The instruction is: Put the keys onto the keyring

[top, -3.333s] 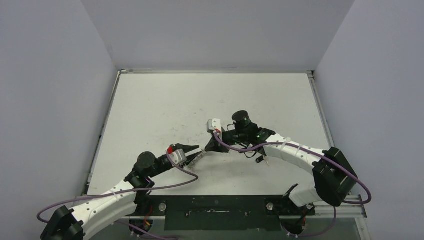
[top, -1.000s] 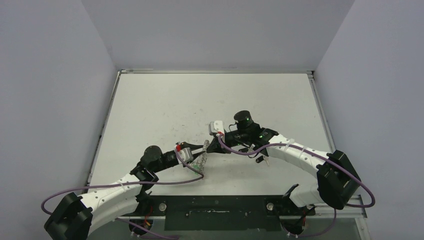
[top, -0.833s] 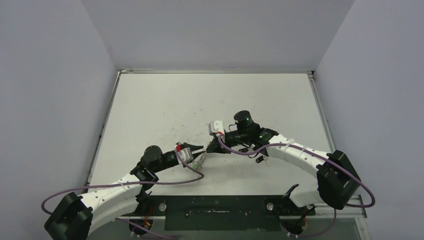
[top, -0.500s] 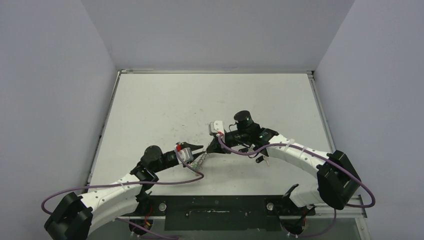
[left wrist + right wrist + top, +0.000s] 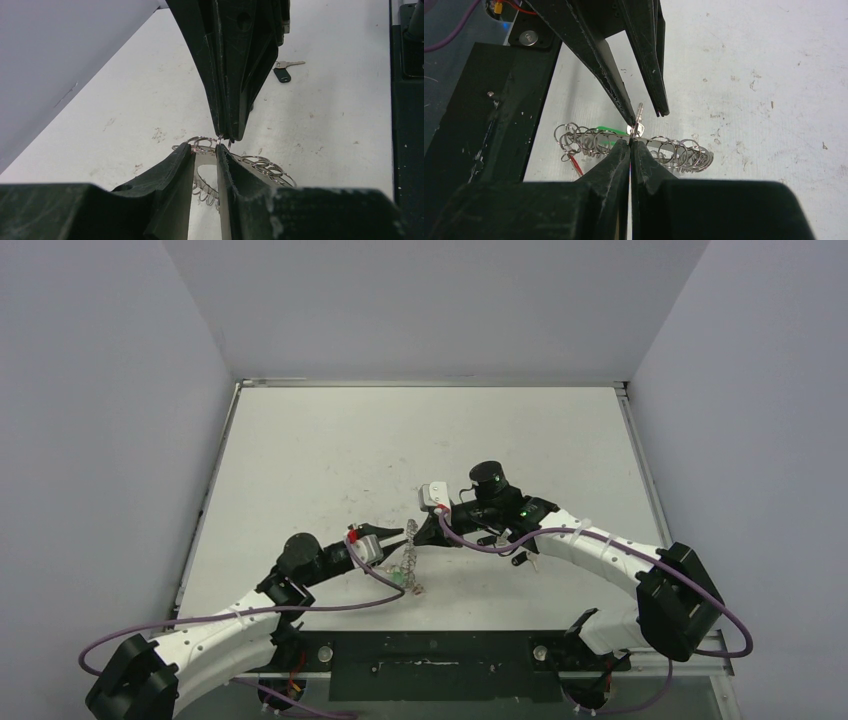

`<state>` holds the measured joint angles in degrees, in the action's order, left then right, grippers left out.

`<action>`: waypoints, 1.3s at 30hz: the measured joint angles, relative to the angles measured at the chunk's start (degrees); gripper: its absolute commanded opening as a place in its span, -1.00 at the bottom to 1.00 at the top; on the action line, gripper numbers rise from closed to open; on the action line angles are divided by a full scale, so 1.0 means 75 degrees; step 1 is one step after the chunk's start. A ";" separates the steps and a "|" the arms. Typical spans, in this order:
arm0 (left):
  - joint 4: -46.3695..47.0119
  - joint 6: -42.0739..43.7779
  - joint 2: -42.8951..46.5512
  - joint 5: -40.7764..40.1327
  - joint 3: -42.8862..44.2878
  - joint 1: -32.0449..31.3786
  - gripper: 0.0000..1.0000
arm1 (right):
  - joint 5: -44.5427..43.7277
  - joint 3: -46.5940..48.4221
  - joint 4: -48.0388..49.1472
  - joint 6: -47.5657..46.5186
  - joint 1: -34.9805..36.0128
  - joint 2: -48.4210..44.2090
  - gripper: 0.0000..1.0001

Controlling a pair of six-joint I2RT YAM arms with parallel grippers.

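My left gripper (image 5: 205,150) is partly open beside the keyring (image 5: 260,165), a flat grey ring fringed with many small wire loops, held well above the table. Its green tag (image 5: 606,131) shows in the right wrist view. Tip to tip with it, my right gripper (image 5: 630,141) is shut on one of the keyring's wire loops. A key's head shows behind the keyring. From above, both grippers meet near the keyring (image 5: 408,562). A second key (image 5: 282,74) with a black head lies on the table (image 5: 521,560).
The white table (image 5: 330,450) is scuffed and walled on three sides. A black base rail (image 5: 440,655) runs along the near edge. Purple cables (image 5: 480,540) loop over both arms.
The keyring in my right gripper has turned and now hangs lower, showing more of its face from above. Both grippers stay tip to tip with their jaws unchanged.
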<state>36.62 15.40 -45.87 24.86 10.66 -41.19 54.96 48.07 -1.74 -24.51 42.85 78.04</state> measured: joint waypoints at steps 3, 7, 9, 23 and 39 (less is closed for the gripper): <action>-0.0052 0.0006 -0.0035 0.0009 0.0000 0.0000 -0.56 | 0.0000 0.0000 0.0000 0.0003 0.0000 0.0000 -1.00; -0.0064 0.0009 -0.0204 0.0061 0.0000 0.0000 -0.57 | 0.0000 0.0000 0.0000 0.0003 0.0000 -0.0003 -1.00; -0.0061 0.0009 -0.0280 0.0093 0.0000 0.0000 -0.60 | 0.0000 0.0000 0.0000 0.0003 0.0000 -0.0003 -1.00; 0.0119 -0.0079 -0.0618 0.0335 0.0000 0.0000 -0.75 | 0.0000 0.0000 -0.0003 -0.0020 0.0006 -0.0003 -1.00; -0.0023 -0.0207 -0.0583 0.0516 0.0029 0.0000 -1.00 | -0.0154 0.0000 0.0000 -0.0111 0.0026 -0.0009 -0.53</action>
<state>36.45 13.85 -50.24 28.73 10.87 -41.19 53.80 48.07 -1.74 -25.34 43.05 77.97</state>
